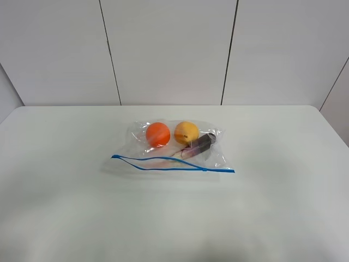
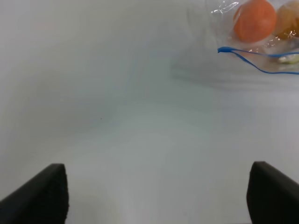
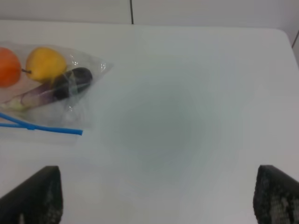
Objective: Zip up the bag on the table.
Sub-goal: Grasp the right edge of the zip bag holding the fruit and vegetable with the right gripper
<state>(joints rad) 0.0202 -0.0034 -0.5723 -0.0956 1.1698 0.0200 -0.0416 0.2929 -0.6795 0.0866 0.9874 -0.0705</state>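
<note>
Squarely mid-table (image 1: 65, 207) lies the bag (image 1: 163, 152), its blue zip (image 1: 218, 170) along the near edge. The zip's two strips gape apart over the left stretch and meet toward the right end. Inside sit an orange ball (image 1: 158, 134), a yellow fruit (image 1: 186, 132) and a purple item (image 1: 200, 144). The left gripper (image 2: 159, 196) and right gripper (image 3: 154, 196), seen only from the wrist cameras, hang over bare table on either side of the bag, jaws spread wide, holding nothing.
</note>
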